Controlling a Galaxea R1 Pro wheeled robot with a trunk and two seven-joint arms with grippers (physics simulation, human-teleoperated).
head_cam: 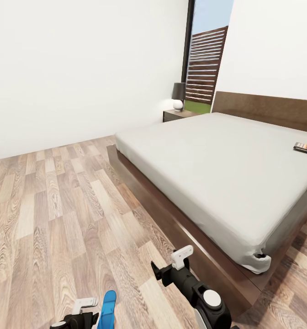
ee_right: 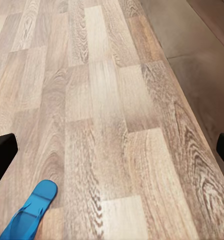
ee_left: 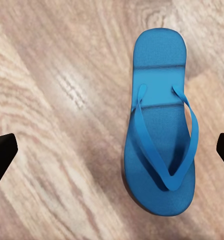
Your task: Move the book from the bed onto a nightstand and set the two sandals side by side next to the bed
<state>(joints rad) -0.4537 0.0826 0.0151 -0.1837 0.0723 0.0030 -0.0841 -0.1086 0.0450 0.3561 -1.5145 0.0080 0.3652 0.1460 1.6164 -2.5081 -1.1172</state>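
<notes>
Blue sandal (ee_left: 161, 131) lay flat on the wood-plank floor (head_cam: 48, 214), strap side up, between the spread fingertips of the left gripper (ee_left: 112, 150) — jaws wide apart, nothing held, not touching it. In the head view the same sandal (head_cam: 108, 310) sat at the bottom edge, just beside the left gripper (head_cam: 82, 307). Right gripper (head_cam: 183, 258) hung over bare floor near the bed frame's foot corner, fingers parted and empty; its wrist camera caught the sandal's end (ee_right: 28, 212). Book (head_cam: 306, 148) rested on the grey mattress near the far side edge of the bed (head_cam: 217, 160). Nightstand (head_cam: 177, 115) stood beside the headboard, a lamp (head_cam: 178, 95) on it.
</notes>
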